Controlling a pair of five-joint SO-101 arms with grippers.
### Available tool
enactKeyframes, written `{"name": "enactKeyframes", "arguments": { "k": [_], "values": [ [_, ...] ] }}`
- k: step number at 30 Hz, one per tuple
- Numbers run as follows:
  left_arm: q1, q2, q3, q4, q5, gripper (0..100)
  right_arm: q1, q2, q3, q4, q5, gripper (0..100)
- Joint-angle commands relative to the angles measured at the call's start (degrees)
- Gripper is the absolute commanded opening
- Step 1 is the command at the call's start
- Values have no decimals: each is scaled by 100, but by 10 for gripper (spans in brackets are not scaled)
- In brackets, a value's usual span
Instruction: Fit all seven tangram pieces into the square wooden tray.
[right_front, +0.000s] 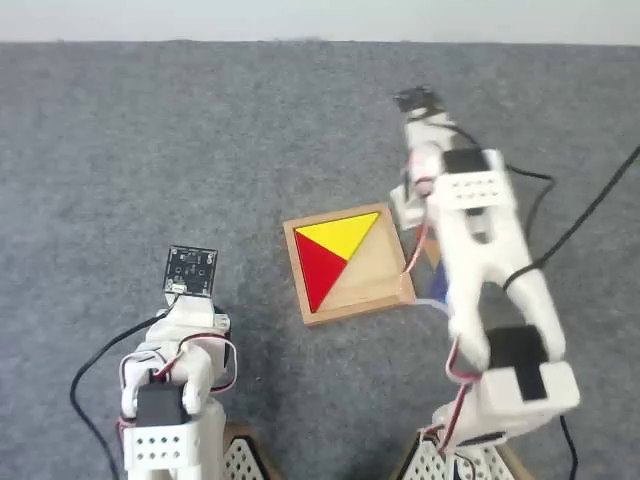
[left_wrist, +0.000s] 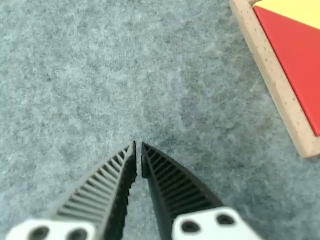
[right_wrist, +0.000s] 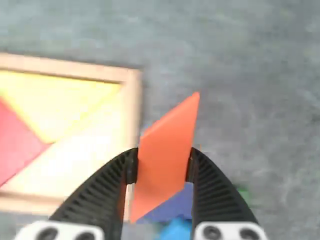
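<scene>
Right wrist view shows the right gripper (right_wrist: 159, 165) clenched on the flat orange parallelogram piece (right_wrist: 167, 145), just outside the square wooden tray (right_wrist: 131, 100). I'd carry it over the bare wood beside the yellow triangle piece (right_wrist: 60, 100), align its edges, then lower gently. The left gripper (left_wrist: 138, 147) rests closed and empty over the grey carpet (left_wrist: 75, 75)

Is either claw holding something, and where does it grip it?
The right gripper pinches an orange piece by two opposite edges, around its middle. The left gripper holds nothing.
</scene>
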Motion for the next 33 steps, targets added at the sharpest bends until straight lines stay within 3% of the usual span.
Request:
{"name": "enactKeyframes", "arguments": {
  "k": [1, 6, 14, 21, 30, 33],
  "values": [
    [26, -97, -57, 18, -9, 21, -505, -611, 580, -295, -264, 69],
    [26, -97, -57, 18, -9, 21, -796, -716, 1538, -1042, -589, 69],
    [26, -97, -57, 18, -9, 21, -1015, -567, 1732, -1552, -1512, 69],
    [26, -97, -57, 18, -9, 21, -1165, 110, 1187, -1604, -1398, 71],
    [26, -97, -57, 18, -9, 21, -593, 593, 352, -1209, -1380, 73],
    [26, -97, -57, 18, -9, 21, -585, 673, 343, -1244, -1037, 74]
  ]
}}
